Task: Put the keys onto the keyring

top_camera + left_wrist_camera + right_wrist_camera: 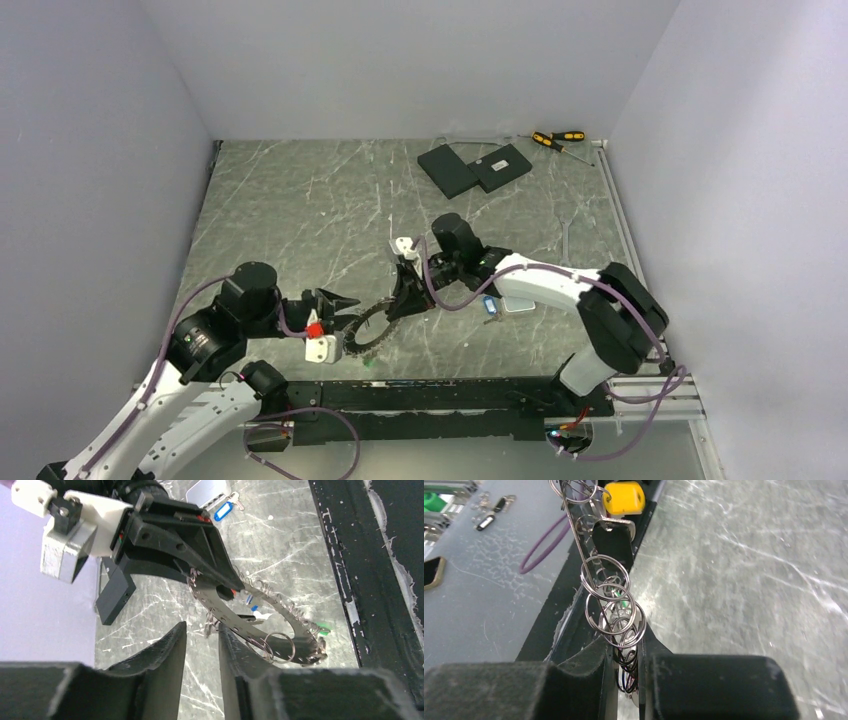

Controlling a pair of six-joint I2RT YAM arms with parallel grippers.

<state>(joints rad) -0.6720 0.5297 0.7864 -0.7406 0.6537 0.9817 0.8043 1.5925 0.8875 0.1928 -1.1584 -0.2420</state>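
Note:
The keyring (372,332) is a wide metal ring strung with small split rings, lifted at its far side. My right gripper (406,300) is shut on that far edge; in the right wrist view its fingers (596,655) pinch the ring's band and several split rings (614,612). My left gripper (202,627) is open a little, with only table showing between the fingers. Its right finger (240,655) sits just under the keyring's band (260,625). A key with a blue tag (222,512) lies on the table beyond, by the right arm (490,306). A green tag (324,627) shows at the ring's near edge.
Two dark flat boxes (475,168) and yellow-and-black screwdrivers (557,140) lie at the back right. A pale slab (517,304) rests beside the blue-tagged key. The black base rail (450,395) runs along the near edge, close to the keyring. A yellow block (624,497) shows beyond the ring.

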